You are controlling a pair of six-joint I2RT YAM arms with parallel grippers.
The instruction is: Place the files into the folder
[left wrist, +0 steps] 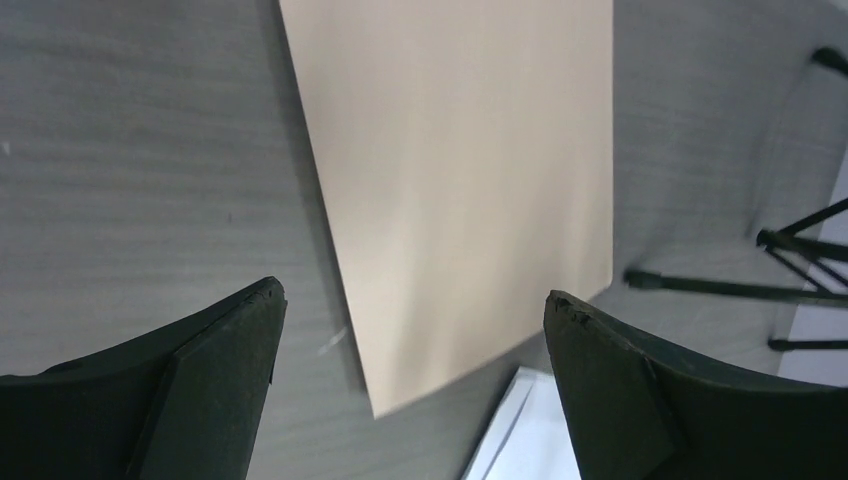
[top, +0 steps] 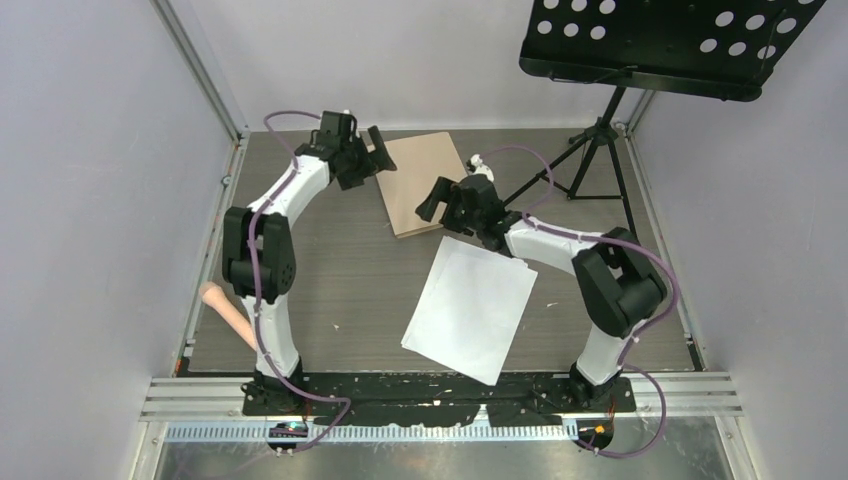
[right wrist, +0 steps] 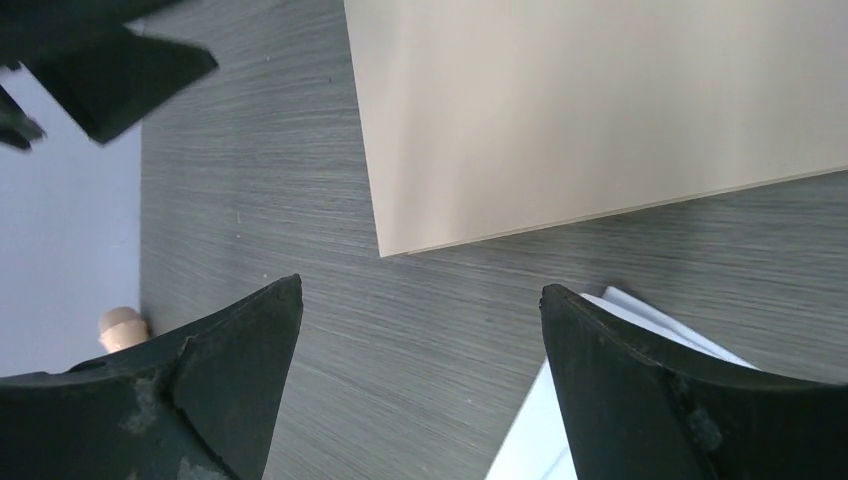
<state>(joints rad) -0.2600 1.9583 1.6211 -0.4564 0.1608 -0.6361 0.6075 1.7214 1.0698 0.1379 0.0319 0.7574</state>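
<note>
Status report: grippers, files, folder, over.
Left gripper open, right gripper open, both empty. Folder shut, flat on table. Files outside, beside it. No obstacle seen.

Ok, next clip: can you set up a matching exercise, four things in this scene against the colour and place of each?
Things:
1. folder
2. files
3. music stand
4. rounded handle-like object

Descriptions:
A. white, lying near the middle of the table
B. black, standing at the far right corner
C. tan, lying closed and flat at the far middle
D. pale peach, at the left edge

Pairs: 1-C, 2-A, 3-B, 4-D
</note>
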